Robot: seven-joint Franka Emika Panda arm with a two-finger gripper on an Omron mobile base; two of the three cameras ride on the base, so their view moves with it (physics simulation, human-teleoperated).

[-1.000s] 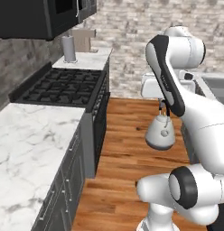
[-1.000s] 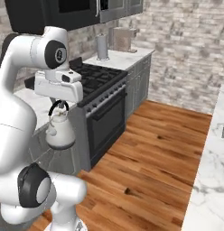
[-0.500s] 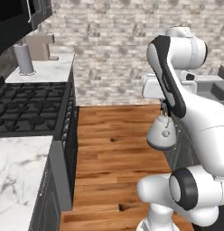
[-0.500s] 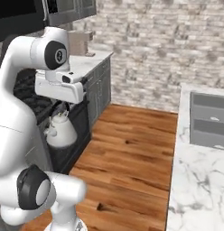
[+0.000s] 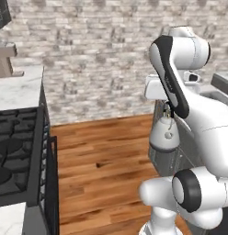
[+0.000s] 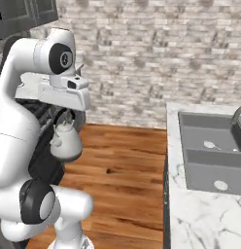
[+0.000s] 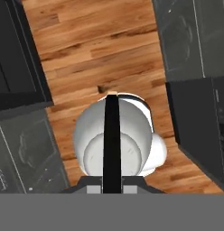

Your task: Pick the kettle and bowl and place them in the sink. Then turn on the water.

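The marble table [image 6: 190, 223] on the right carries the sink [image 6: 210, 151]. Left of it, above the wood floor [image 5: 102, 160], the kettle [image 6: 65, 142] hangs by its black handle [image 7: 111, 135], pinched in the tool [image 6: 64, 115].

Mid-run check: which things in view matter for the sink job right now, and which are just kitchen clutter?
Part of the job:
- kettle, hanging by its handle from the shut end effector, over the wood floor
- sink, both basins, with the faucet at the frame edge; no water running

Just lying about:
- stove
- dark cabinets
- brick wall
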